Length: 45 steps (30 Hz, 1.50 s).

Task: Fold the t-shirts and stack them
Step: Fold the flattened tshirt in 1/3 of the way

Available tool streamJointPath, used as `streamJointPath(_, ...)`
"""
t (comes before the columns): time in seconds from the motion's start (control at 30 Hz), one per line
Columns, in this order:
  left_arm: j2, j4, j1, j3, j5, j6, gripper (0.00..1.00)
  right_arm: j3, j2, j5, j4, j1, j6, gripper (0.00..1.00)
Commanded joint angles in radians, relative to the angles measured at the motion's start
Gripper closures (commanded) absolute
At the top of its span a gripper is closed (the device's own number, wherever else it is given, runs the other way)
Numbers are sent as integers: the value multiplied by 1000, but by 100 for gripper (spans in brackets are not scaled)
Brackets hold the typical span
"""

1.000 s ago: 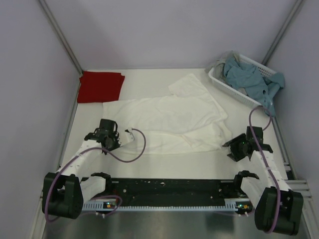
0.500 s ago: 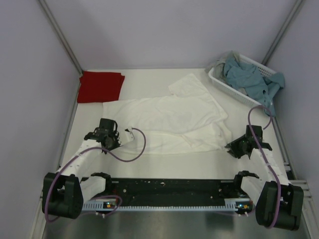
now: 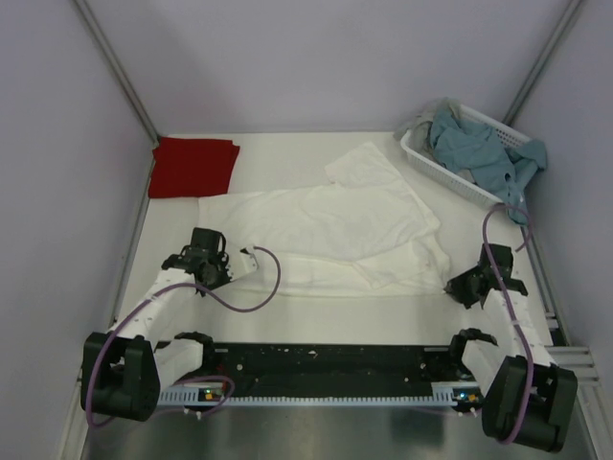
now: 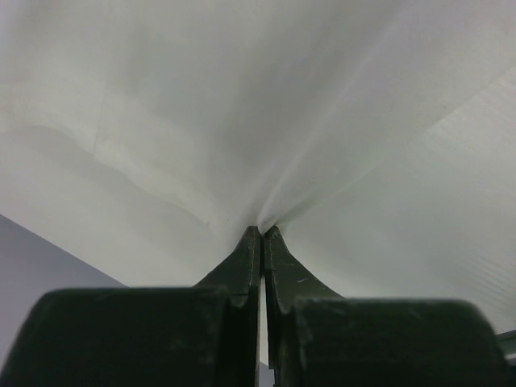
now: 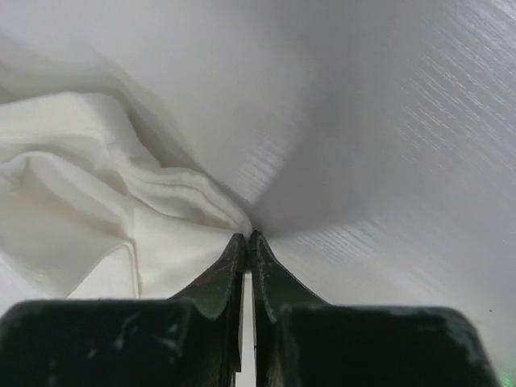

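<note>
The white t-shirt [image 3: 326, 225] sprawls across mid-bench, with a bare strip between its hem and the near edge. The basket [image 3: 428, 165] fills the far right corner, blue cloth [image 3: 484, 153] overhanging its rim. The dark red t-shirt [image 3: 192, 166] lies folded in the far left corner. The left gripper [image 4: 262, 234] and right gripper [image 5: 246, 235] each pinch white cloth, jaws pressed together; the cloth fills most of the left wrist view, but the right one shows mostly bare table.

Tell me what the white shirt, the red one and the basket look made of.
White shirt: thin matte cloth, probably cotton; it creases and puckers softly. Red shirt: matte cloth too, folded flat; fibre unclear. Basket: rigid white plastic, judging by its slotted walls.
</note>
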Motion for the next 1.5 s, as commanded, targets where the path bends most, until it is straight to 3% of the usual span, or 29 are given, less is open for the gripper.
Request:
streamJointPath(0.0, -12, 1, 2, -5, -4, 22, 100, -20, -39, 41, -31, -29, -47, 100)
streamJointPath(0.07, -12, -15, 2, 0, 15, 25, 100, -11, -32, 37, -31, -29, -55, 78)
streamJointPath(0.1, -12, -31, 2, 0, 25, 27, 100, -3, -26, 37, -39, -29, -63, 72)
streamJointPath(0.2, -18, -84, 2, 14, 67, 33, 100, 55, -35, 82, -88, -28, -84, 59)
streamJointPath(0.27, -19, -115, 2, 22, 107, 33, 96, 115, -79, 106, -109, -29, -98, 57)
streamJointPath(0.37, -19, -120, 2, 19, 96, 31, 88, 191, -163, 100, -70, 4, -150, 59)
streamJointPath(0.5, -15, -120, 2, 25, 81, 22, 88, 280, -165, 216, 7, 264, -274, 77)
streamJointPath(0.67, -7, -117, 2, 25, 39, 10, 90, 297, 35, 5, 168, 418, -406, 100)
streamJointPath(1.0, -15, -135, 2, 25, 10, -2, 91, 354, 354, 262, 171, 411, -434, 100)
streamJointPath(1.13, -12, -141, 2, 23, 9, -7, 91, 350, 450, 221, 193, 351, -440, 100)
streamJointPath(1.27, -16, -157, 2, 19, 22, -7, 91, 331, 473, 215, 214, 345, -458, 100)
streamJointPath(1.43, -36, -203, 2, 25, 67, 1, 81, 366, 435, 216, 161, 326, -452, 100)
streamJointPath(1.47, -39, -212, 2, 29, 99, -1, 79, 386, 412, 230, 115, 325, -437, 96)
